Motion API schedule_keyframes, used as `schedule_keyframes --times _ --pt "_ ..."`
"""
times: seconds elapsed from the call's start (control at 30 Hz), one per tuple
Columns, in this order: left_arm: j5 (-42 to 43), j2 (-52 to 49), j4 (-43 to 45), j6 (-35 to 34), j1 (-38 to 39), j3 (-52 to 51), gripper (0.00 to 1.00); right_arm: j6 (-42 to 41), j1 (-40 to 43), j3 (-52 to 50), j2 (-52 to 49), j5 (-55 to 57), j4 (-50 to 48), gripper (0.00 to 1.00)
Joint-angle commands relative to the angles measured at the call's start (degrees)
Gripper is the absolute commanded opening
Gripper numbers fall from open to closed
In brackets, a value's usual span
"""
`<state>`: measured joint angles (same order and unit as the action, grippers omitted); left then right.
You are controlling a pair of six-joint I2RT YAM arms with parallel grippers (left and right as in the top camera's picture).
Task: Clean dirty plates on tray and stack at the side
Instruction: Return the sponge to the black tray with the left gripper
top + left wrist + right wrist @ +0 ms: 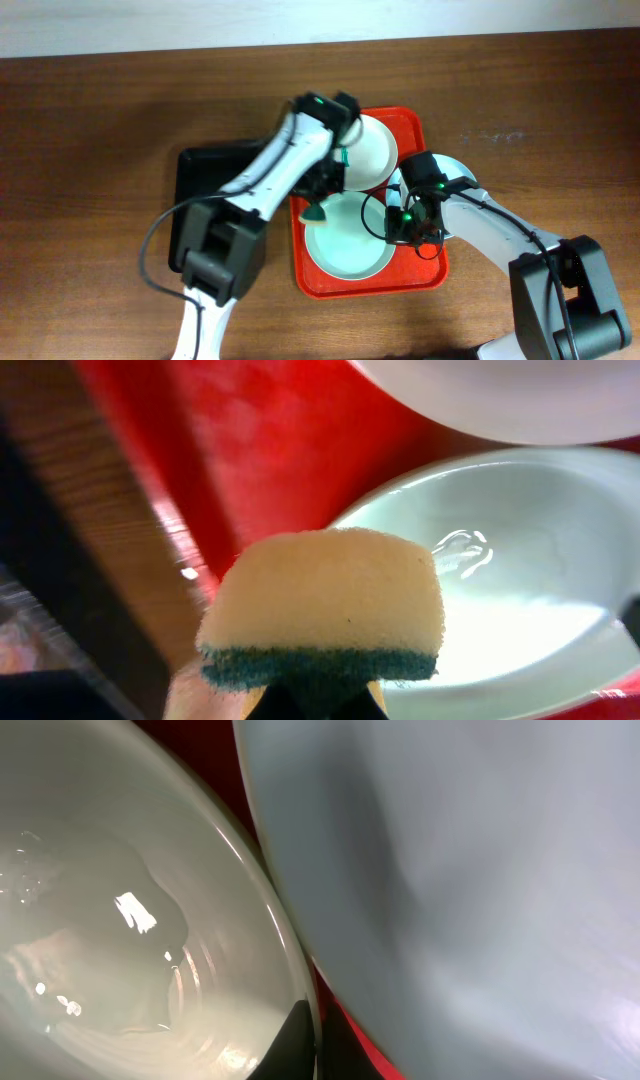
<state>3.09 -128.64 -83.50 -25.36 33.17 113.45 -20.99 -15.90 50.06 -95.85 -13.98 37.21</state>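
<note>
Red rectangular plastic tray (410, 128), pale mint round plate (345, 250), white round plate (372, 150), yellow foam sponge (325, 600) with dark green layer, brown wood-grain table (100, 120)

No writing, label, brand, number or sign can be read in any view (the only marks are a teal patch and small green lights (318, 99), at about 11 and 3 o'clock of the tray (370, 289), not characters).
</note>
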Motion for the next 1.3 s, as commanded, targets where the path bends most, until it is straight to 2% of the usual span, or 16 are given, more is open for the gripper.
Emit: schedule_keyframes --times 0.0,0.2,0.33,0.4,0.5,0.53,0.63,0.67,0.77,0.83,0.9,0.97,1.0,1.17,1.2,1.27 --pt "-0.8 8.0 -2.5 2.3 -8.2 2.6 0.0 1.2 0.0 -0.2 -1.6 3.1 0.8 0.04" --pt "-4.2 11.3 -4.0 5.0 -20.8 2.5 0.0 4.6 0.0 -0.2 -1.6 3.1 0.0 0.04" --pt "-4.2 11.3 2.0 7.5 -25.2 -4.5 0.0 8.8 0.0 -0.2 -1.6 3.1 -1.7 0.04" --pt "-4.2 11.3 8.4 8.0 -25.5 -12.5 0.0 8.5 0.0 -0.2 -1.6 2.5 -2.5 0.04" --pt "-5.5 11.3 15.5 8.3 -25.4 -21.5 0.0 8.6 0.0 -0.2 -1.6 1.5 -3.2 0.17" --pt "-6.2 11.3 17.2 8.3 -25.4 -23.9 0.0 8.6 0.0 -0.2 -1.6 1.6 -3.2 0.17" --pt "-6.6 11.3 19.9 8.3 -25.9 -27.3 0.0 8.5 -0.1 -0.2 -1.6 1.3 -3.2 0.05" --pt "-6.6 11.3 20.1 8.3 -25.9 -27.5 0.03 8.5 -0.2 -0.2 -1.6 1.0 -3.2 0.04" --pt "-6.5 12.0 18.7 8.3 -25.9 -26.5 0.22 8.1 -0.9 0.4 -0.8 0.9 -2.6 0.04" --pt "-6.5 13.0 17.0 8.3 -25.9 -25.6 0.29 7.9 -1.7 1.9 0.5 1.6 -0.9 0.04" --pt "-6.5 14.6 16.0 8.3 -25.9 -24.7 0.4 5.4 -3.5 4.9 2.2 7.0 2.3 0.04" --pt "-6.3 17.3 15.7 8.3 -25.9 -24.4 0.64 3.4 -6.2 9.2 3.3 15.0 7.4 0.04" --pt "-6.3 18.2 15.6 8.3 -25.9 -24.4 0.69 2.8 -7.5 11.6 3.3 18.2 10.1 0.04" --pt "-6.3 23.7 13.9 8.3 -25.9 -24.4 0.82 2.5 -10.4 19.5 3.3 23.7 16.0 0.04" --pt "-6.3 24.7 13.6 8.3 -26.0 -24.4 1.0 2.5 -10.3 20.6 3.3 23.8 16.2 0.04" --pt "-6.3 27.6 12.9 8.3 -26.7 -24.4 0.99 2.5 -10.3 22.9 3.4 25.8 17.2 0.04"
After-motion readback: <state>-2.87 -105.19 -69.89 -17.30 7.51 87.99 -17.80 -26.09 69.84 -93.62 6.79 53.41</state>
